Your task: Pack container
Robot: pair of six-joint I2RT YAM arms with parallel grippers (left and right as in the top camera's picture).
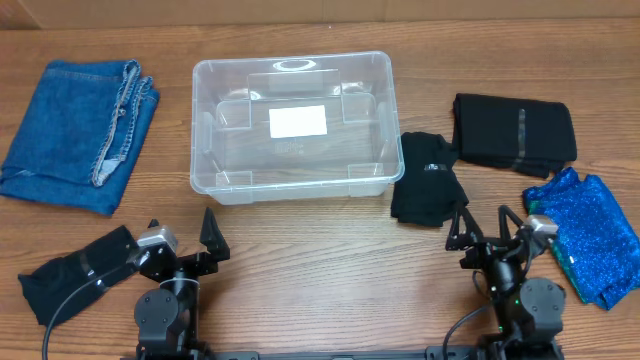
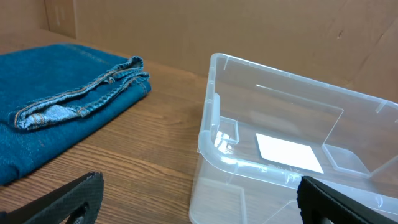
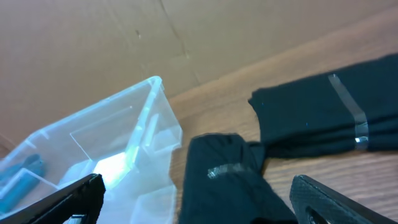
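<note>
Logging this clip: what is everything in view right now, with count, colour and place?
container: 1, clear, centre of the table, nothing packed inside
white label: 1, white, on the container's base
jeans: 1, blue denim, folded, left of the container
small black garment: 1, black, beside the container's right side
striped black garment: 1, black with a grey stripe, folded, further right
sparkly fabric: 1, blue, right edge of the table
black cloth: 1, black, near-left corner
left gripper: 1, black, open and empty, near edge on the left
right gripper: 1, black, open and empty, near edge on the right
</note>
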